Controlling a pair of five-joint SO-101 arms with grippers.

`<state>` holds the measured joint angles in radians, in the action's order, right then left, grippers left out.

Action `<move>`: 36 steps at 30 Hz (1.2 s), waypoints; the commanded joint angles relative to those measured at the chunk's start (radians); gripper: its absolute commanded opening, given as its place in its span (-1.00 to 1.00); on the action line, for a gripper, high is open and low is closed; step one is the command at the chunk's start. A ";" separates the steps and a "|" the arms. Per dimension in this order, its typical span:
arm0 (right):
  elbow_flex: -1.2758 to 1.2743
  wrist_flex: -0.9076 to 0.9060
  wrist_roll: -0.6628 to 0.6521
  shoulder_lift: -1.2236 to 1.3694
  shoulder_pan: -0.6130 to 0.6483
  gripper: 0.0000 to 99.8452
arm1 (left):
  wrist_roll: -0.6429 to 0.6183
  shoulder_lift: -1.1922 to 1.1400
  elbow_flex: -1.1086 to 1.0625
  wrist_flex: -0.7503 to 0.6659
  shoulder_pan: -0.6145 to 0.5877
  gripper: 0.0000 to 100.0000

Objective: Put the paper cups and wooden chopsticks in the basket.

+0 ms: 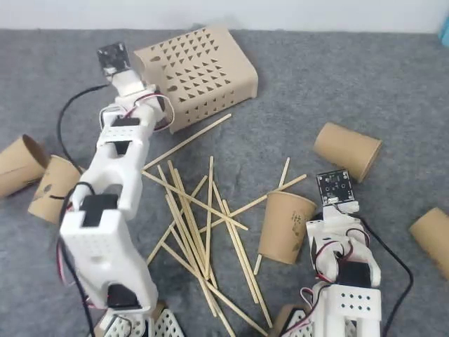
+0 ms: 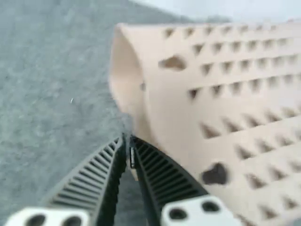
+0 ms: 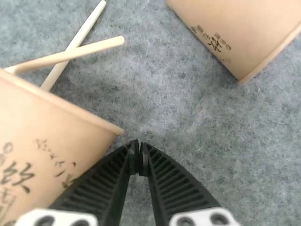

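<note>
The beige perforated basket (image 1: 200,70) lies on its side at the back of the grey mat. My left gripper (image 2: 128,142) is shut with its tips right at the basket's rim (image 2: 123,70); the left arm (image 1: 119,151) stretches up to it. Several wooden chopsticks (image 1: 203,217) lie crossed in the middle. My right gripper (image 3: 139,149) is shut over bare mat, between a paper cup (image 3: 42,146) close beside it and another cup (image 3: 244,33) farther off. Those cups (image 1: 286,226) (image 1: 347,149) lie on their sides at the right.
Two more cups (image 1: 17,165) (image 1: 52,188) lie at the left edge and one (image 1: 431,239) at the right edge. Two chopstick ends (image 3: 70,49) cross near the right gripper. Bare mat stretches across the back right.
</note>
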<state>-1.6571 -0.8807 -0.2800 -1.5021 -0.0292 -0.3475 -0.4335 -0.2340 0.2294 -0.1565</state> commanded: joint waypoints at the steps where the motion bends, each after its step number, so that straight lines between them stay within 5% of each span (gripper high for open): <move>1: 0.005 0.027 -0.011 -0.013 -0.013 -0.98 | -0.037 0.186 -0.027 -0.018 0.008 -0.97; 5: 0.005 0.027 -0.011 -0.013 -0.013 -0.98 | -0.041 0.316 -0.079 0.055 -0.008 -0.91; 12: 0.005 0.027 -0.011 -0.013 -0.013 -0.98 | -0.026 0.448 -0.081 0.422 0.046 -0.36; 22: 0.006 0.021 -0.012 -0.013 -0.013 -0.98 | -0.235 0.302 0.004 0.345 0.054 -0.50; 30: 0.006 0.021 -0.012 -0.013 -0.015 -0.98 | -0.382 0.127 0.225 0.597 0.052 -0.49; 36: 0.006 0.019 -0.012 -0.013 -0.015 -0.98 | -0.391 0.080 0.286 0.628 0.066 -0.50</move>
<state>-1.6571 -0.8807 -0.2831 -1.5021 -0.0292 -0.7219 -0.3567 -0.0084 0.8508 -0.1043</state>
